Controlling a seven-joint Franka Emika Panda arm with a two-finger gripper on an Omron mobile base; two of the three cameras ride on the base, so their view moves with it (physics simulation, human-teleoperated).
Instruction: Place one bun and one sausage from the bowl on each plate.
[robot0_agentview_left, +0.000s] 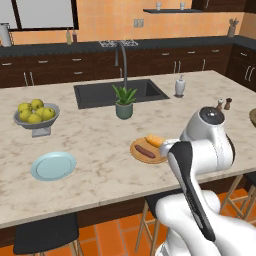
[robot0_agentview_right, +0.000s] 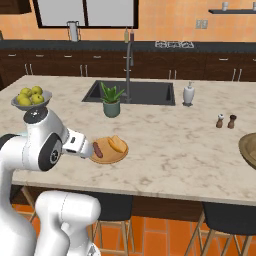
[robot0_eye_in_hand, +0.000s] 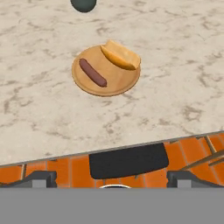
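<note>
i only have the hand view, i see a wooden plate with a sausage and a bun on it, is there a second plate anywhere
observer: yes, a light blue plate lies on the same counter, well to the left of the wooden plate, near the front edge.
operator: anything on it
observer: no, it's bare.
operator: ok and where's the bowl
observer: the olive-brown bowl sits at the far right of the counter, cut off by the frame edge in both base views, so I can't tell what's in it.
</note>
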